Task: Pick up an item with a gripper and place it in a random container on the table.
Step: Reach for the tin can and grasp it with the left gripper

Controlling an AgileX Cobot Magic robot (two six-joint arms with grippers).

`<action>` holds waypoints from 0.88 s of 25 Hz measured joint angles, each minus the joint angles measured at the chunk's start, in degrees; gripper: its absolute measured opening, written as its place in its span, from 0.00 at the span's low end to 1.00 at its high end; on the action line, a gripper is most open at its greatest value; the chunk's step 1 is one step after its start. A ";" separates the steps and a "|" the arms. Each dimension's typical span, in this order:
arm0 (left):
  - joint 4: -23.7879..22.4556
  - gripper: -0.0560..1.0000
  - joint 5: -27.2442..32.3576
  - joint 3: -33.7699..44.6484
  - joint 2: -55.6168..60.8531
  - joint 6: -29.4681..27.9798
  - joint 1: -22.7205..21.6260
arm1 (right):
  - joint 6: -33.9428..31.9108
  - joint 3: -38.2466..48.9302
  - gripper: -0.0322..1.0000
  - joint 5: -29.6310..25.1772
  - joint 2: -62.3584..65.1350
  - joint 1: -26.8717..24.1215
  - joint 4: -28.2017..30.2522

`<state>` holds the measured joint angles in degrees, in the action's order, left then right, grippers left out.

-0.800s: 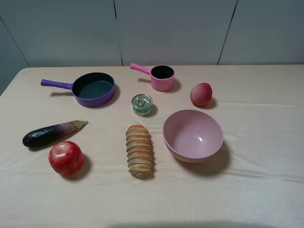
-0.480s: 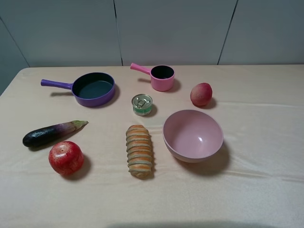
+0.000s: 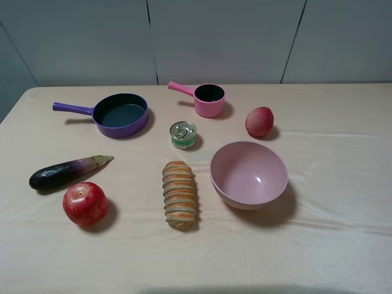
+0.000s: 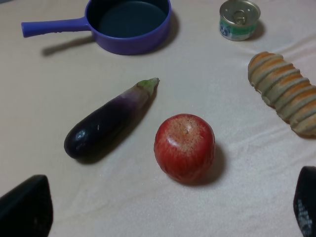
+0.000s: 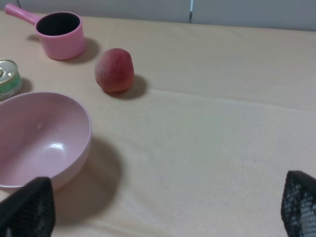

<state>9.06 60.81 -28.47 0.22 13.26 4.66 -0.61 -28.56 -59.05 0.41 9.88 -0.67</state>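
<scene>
The small tin can with a green label band stands upright mid-table, between the pink saucepan behind it and a bread loaf in front. Neither arm shows in the exterior high view. In the left wrist view my left gripper is open, its black fingertips spread wide with a red apple just ahead; the can sits far off. My right gripper is open too, over bare cloth, with the can and saucepan far from it.
On the beige table also lie a purple frying pan, an eggplant, a red apple, a striped bread loaf, a wide pink bowl and a peach.
</scene>
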 joint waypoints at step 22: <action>-0.27 0.99 0.00 0.00 0.00 0.05 0.00 | 0.00 0.00 0.70 0.00 0.00 0.00 0.00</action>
<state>8.79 60.81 -28.47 0.22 13.32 4.66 -0.61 -28.56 -59.05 0.41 9.88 -0.67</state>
